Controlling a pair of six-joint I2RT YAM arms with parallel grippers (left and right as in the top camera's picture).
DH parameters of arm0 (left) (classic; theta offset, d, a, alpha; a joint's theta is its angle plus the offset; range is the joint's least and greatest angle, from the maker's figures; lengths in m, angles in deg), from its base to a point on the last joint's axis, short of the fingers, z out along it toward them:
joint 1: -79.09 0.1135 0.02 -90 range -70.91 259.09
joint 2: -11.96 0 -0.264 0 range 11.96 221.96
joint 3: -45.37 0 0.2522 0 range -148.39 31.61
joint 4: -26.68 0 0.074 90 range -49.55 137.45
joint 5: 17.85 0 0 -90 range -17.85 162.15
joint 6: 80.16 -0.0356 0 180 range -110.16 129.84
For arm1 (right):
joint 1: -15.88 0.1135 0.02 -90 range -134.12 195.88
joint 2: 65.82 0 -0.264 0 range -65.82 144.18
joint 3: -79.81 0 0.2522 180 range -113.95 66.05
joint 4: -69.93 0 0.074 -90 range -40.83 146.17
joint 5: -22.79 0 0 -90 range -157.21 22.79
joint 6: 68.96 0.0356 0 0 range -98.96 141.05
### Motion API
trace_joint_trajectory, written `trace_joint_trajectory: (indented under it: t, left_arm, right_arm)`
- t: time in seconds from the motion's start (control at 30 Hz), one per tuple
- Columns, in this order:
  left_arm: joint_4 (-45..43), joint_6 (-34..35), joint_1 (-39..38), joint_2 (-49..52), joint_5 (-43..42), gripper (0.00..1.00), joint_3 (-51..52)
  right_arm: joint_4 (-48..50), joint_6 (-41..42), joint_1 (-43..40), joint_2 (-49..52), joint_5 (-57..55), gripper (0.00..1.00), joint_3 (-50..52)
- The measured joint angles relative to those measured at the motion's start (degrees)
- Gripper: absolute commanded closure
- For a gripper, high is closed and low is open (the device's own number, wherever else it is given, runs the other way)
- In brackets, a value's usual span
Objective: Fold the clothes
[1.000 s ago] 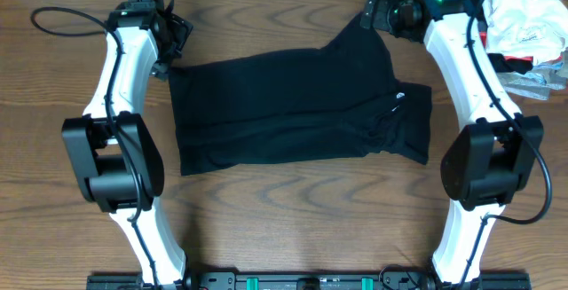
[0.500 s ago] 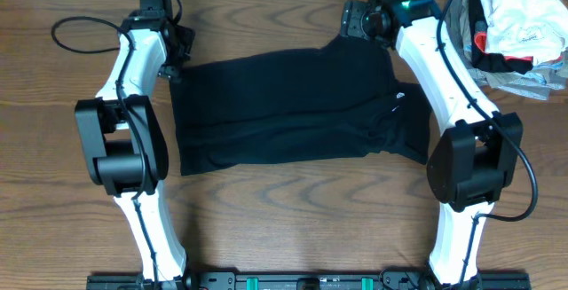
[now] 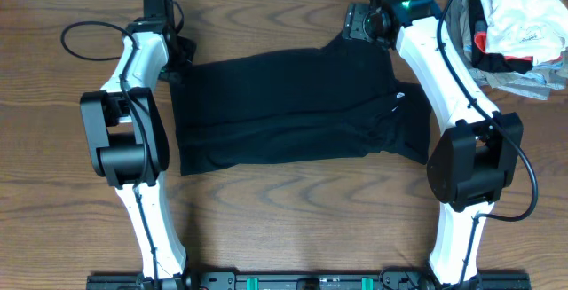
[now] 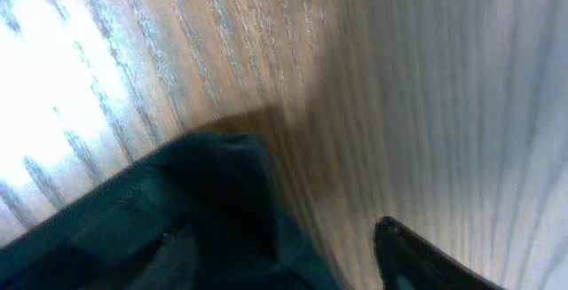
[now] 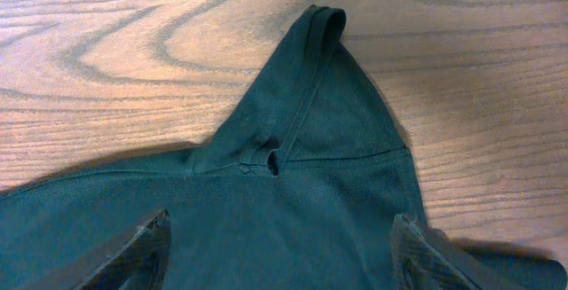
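The clothes, a black T-shirt (image 3: 284, 104) with a small white logo (image 3: 399, 96), lie folded flat across the middle of the table. A sleeve sticks out at the shirt's back right. My right gripper (image 3: 357, 22) hovers over that sleeve (image 5: 311, 121). In the right wrist view its gripper (image 5: 280, 217) is open, fingers wide apart with fabric below them. My left gripper (image 3: 174, 58) is at the shirt's back left corner (image 4: 177, 210). The blurred left wrist view shows both fingertips, at the dark fabric.
A heap of white, grey, red and black garments (image 3: 515, 24) sits at the back right corner. A black cable (image 3: 84, 33) loops on the wood behind the left arm. Both arm bases stand at the table's front edge.
The left arm has come down, bringing its gripper to the shirt's back left corner. The right arm moved left over the sleeve, then held still. The shirt has not shifted.
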Motion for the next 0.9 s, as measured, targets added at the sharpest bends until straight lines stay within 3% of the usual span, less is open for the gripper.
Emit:
trace_joint_trajectory:
  t: [0.13, 0.27, 0.43, 0.67, 0.9]
  left_arm:
    - [0.15, -0.28, 1.53, 0.87, -2.60, 0.78, -0.55]
    - [1.11, -1.22, 2.84, 1.68, -5.75, 0.94, -1.36]
    - [2.10, -3.89, 3.50, 1.86, -7.74, 0.94, -1.64]
    - [5.64, -7.13, 3.56, 1.88, -9.18, 0.94, -2.19]
    - [7.21, -8.50, 3.54, 1.88, -9.75, 0.94, -2.34]
  right_arm:
    - [-0.02, 0.00, 0.00, 0.00, -0.04, 0.23, 0.00]
    - [-0.02, 0.00, 0.00, 0.00, -0.07, 0.23, 0.00]
    - [0.90, 0.04, 0.00, 0.00, -0.17, 0.23, 0.00]
    - [3.08, 3.43, -0.04, 0.04, -0.04, 0.36, -0.02]
    - [6.67, 8.81, -0.13, 2.54, 2.82, 0.35, -0.28]
